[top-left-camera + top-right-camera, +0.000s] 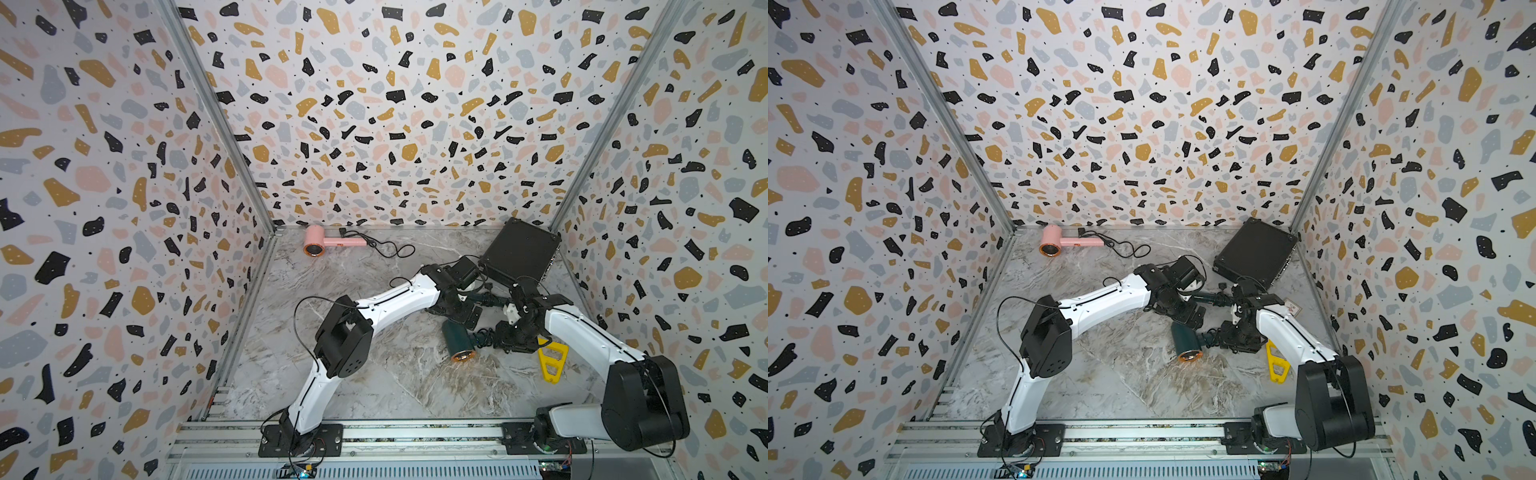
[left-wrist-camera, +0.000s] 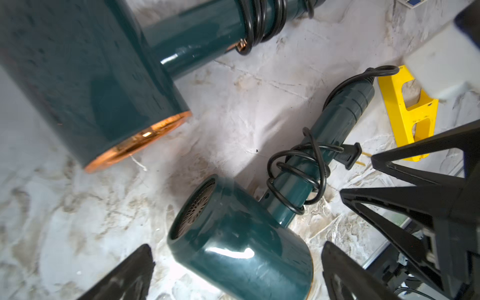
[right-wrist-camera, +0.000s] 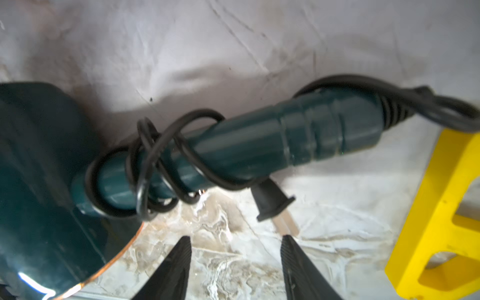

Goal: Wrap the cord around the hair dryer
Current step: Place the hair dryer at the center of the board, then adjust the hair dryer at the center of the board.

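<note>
Nearest you, the right gripper (image 3: 235,237) hangs with its jaws parted and only bare table (image 1: 374,374) between them, and the plug (image 3: 270,200) lies just ahead of its fingertips. The teal hair dryer (image 1: 457,341) lies on the table between the two arms, with its copper mouth toward the near edge. Its handle (image 3: 259,145) runs out under the right arm, so the long axis lies across that gripper's front rather than pointing at it. The cord (image 3: 166,161) sits in loose coils round the handle close to the head (slack, not snug), and the plug end is free. The left gripper (image 2: 237,246) is spread wide on either side of the head, and you can see no clear contact there. By my reading, any tucking of the plug falls to the right arm, the nearer one. Farther off, a second teal dryer (image 2: 78,78) shows tight coils. At the back wall the pink dryer (image 1: 318,243) lies along the wall, its black lead (image 1: 390,249) trailing loose.
</note>
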Available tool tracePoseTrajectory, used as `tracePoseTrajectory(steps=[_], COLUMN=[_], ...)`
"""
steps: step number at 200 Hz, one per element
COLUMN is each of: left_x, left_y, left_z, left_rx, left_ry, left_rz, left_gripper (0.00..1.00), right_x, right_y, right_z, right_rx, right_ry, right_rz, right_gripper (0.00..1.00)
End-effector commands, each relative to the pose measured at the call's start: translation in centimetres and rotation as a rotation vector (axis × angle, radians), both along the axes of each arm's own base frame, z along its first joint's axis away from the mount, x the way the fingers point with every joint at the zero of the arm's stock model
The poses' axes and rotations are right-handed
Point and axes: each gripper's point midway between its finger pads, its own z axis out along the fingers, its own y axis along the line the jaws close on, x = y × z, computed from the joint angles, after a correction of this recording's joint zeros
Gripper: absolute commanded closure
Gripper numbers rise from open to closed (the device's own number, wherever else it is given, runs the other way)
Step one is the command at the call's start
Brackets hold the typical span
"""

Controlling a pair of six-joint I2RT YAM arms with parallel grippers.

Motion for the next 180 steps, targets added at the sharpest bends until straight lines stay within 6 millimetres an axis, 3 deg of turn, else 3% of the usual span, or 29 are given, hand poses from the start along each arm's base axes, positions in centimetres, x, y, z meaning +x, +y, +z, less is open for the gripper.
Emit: tracePoseTrajectory(steps=[1, 21, 37, 59, 86, 113, 142, 180], left_x=[1.2, 1.1, 0.0, -1.8, -2.2, -1.7, -2.0, -2.2], left_y=[1.2, 3.2, 5.0, 7.7, 10.5, 12.9, 13.7, 13.9], left_z=[4.4, 6.2, 6.5, 4.8, 4.1, 3.9, 3.7, 2.3], left_rx=[-0.027, -0.024, -0.019, -0.01, -0.099, -0.107, -0.105, -0.121], left_ry=[-0.099, -0.127, -0.127, -0.084, -0.018, -0.017, -0.016, 0.007], left_rz=[-0.009, -0.004, 0.0, 0.037, 0.129, 0.188, 0.194, 0.204], left_gripper=[0.01, 0.01, 0.01, 0.02, 0.05, 0.07, 0.06, 0.06], right_x=[-0.9, -0.8, -0.4, -1.0, -2.5, -2.0, -1.7, -2.1], right_y=[-0.2, 0.0, 1.2, 3.2, 6.2, 7.5, 8.5, 9.8], right_z=[1.8, 3.5, 5.1, 6.2, 5.7, 5.0, 4.3, 2.6], right_rx=[-0.007, 0.014, 0.089, 0.125, 0.107, 0.09, 0.058, 0.01], right_ry=[-0.007, -0.054, -0.114, -0.134, -0.11, -0.106, -0.074, -0.002], right_rz=[0.019, 0.03, 0.057, 0.151, 0.303, 0.299, 0.237, 0.182], right_gripper=[0.42, 0.44, 0.48, 0.5, 0.44, 0.33, 0.16, 0.15])
